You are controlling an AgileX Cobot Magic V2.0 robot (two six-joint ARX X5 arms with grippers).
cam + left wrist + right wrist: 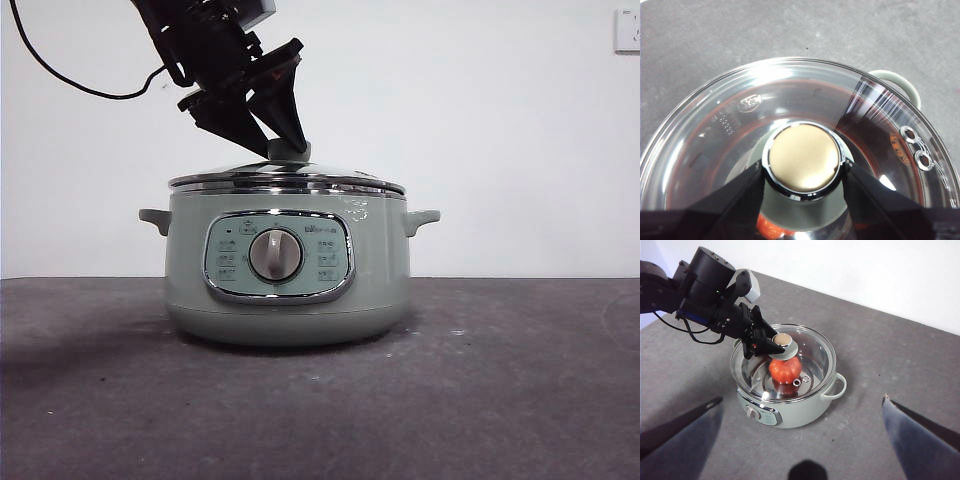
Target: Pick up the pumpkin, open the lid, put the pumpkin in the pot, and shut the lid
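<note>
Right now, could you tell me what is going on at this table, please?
The left pincer has its jaws on either side of the lid's knob, and the lid sits on the pot. The pumpkin is already inside the pot, visible through the glass. The right pincer waits open, well above the table, holding nothing. The left jaws are pressing the knob and have not let go.

Lab test bench, bare white wall (500, 120), grey tabletop (500, 400)
</note>
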